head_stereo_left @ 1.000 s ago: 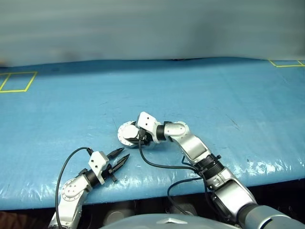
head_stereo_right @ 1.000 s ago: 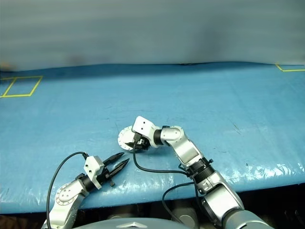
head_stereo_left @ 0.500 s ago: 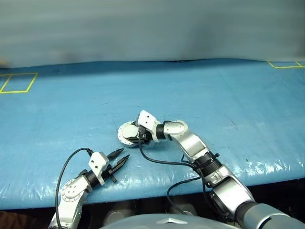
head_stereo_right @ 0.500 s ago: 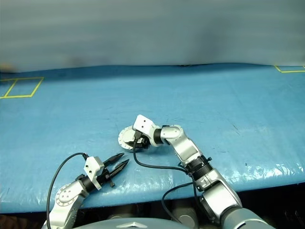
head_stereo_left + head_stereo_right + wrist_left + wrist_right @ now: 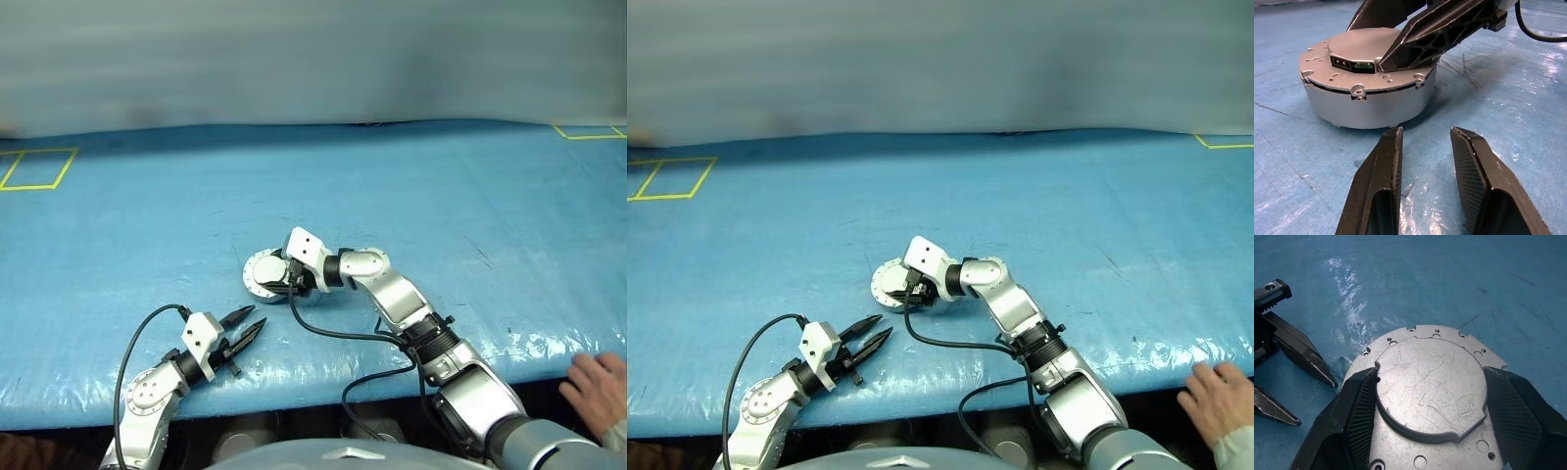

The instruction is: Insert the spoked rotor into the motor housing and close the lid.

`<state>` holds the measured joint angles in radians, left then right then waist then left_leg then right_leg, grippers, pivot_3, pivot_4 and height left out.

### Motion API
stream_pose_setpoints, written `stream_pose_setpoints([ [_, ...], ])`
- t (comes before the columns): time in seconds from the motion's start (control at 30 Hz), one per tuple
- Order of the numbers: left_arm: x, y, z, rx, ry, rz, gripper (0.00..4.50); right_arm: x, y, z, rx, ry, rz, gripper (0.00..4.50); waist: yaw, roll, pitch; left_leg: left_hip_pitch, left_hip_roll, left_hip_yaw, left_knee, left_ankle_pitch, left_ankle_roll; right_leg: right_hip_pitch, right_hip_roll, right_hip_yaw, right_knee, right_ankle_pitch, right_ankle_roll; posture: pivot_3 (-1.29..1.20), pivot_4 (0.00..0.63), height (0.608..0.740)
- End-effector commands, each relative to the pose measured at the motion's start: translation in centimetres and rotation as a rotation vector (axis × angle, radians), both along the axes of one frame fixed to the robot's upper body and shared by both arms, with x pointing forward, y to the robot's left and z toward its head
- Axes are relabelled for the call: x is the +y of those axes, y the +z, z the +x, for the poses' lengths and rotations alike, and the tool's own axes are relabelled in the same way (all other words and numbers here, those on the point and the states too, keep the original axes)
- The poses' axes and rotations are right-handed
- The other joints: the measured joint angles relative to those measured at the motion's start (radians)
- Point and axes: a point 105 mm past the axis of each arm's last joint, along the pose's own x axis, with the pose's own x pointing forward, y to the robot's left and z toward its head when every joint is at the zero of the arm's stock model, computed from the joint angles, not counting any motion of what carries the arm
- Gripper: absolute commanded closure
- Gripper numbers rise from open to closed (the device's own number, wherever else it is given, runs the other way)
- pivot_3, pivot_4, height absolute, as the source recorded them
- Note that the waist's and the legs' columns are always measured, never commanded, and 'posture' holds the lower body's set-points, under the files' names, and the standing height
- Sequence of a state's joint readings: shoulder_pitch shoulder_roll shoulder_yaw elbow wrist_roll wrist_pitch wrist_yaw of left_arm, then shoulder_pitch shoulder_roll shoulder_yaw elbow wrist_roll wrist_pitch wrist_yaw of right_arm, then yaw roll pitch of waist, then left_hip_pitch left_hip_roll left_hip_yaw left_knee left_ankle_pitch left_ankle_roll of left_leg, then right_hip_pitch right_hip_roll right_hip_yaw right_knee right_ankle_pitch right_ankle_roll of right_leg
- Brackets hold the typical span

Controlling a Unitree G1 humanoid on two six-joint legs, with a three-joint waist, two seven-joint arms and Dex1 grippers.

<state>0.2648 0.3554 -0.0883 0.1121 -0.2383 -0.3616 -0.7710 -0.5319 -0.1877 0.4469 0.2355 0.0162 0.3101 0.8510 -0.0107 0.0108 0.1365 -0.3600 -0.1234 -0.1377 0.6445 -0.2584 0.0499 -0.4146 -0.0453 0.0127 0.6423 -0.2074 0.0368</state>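
The lid (image 5: 1430, 391) sits flat on top of the motor housing (image 5: 1369, 100), closed down as far as these views tell, and the whole grey unit rests on the blue bench (image 5: 441, 186), a little left of centre and towards the near edge. The spoked rotor would have to be inside already; the closed lid hides it, so that is a judgement.

The right claw (image 5: 1430, 431) comes in from the right side and straddles the raised round plate of the lid, one black finger (image 5: 1354, 418) against each side of it, spread wide to span it. It looks like a grip or a pressing hold on the lid rather than a lift.

The step in hand appears to be seating the lid. To do it well: press straight down and evenly, keep the lid square to the housing rim so no edge rides up, and check that the seam is flush all round before letting go.

The left claw (image 5: 1425, 161) waits just in front of the housing wall, fingers partly parted, holding nothing, close but not touching.

A person's hand (image 5: 1215, 392) rests at the bench's near right corner, well apart from the work.
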Motion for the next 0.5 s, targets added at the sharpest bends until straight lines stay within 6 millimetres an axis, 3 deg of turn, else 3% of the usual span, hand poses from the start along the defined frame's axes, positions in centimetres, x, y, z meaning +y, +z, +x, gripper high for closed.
stream_pose_setpoints([
  [0.03,-0.3,-0.2,-0.3,0.009,-0.015,0.005,2.9,-0.3,-0.7,-0.2,0.021,-0.008,-0.022,1.49,0.0,0.0,0.0,0.0,0.0,0.0,0.0,0.0,0.0,0.0,0.0,0.0,0.0,0.0,0.0,0.0,0.15,0.74],
  [0.5,-0.4,-0.3,-0.3,0.013,-0.014,0.003,2.9,0.1,-0.2,-1.1,0.001,0.065,-0.022,1.49,0.001,0.001,0.003,-0.002,0.0,0.0,-0.002,-0.001,0.0,-0.001,0.0,0.0,-0.001,-0.001,0.0,0.0,0.15,0.74],
])
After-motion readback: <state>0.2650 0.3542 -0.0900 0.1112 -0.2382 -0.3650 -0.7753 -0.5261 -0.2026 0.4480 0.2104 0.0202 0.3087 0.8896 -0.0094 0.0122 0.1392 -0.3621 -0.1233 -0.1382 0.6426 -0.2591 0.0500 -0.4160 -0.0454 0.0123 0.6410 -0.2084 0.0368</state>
